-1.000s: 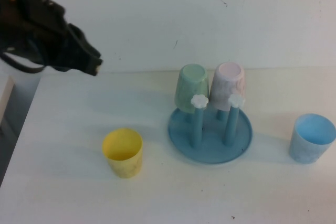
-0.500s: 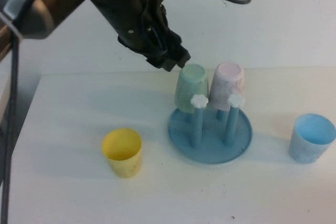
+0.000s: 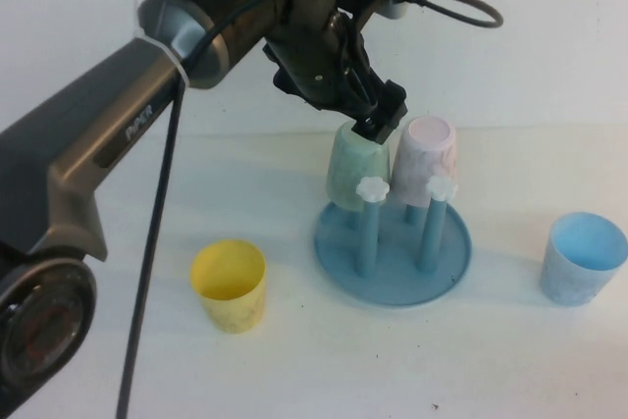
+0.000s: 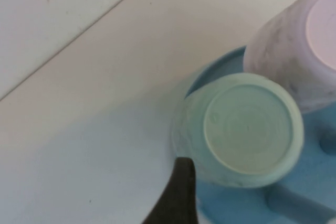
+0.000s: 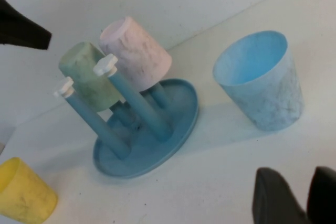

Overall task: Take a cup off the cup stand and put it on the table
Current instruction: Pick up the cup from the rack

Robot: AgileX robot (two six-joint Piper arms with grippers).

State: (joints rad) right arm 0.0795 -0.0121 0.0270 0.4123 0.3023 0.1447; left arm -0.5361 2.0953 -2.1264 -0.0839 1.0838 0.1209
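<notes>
Your left gripper (image 3: 378,117) hovers at the upturned cup (image 3: 357,166) on the cup stand (image 3: 392,282) — I cannot tell the state of its jaws; the right gripper (image 5: 294,195) waits low near the blue cup (image 5: 260,80), jaws slightly spread.

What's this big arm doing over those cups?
The left gripper is right above the mint-green cup, which sits upside down on a peg of the blue cup stand beside a pink cup; it has no hold yet. The right gripper waits low near the light blue cup. A yellow cup stands on the table.
</notes>
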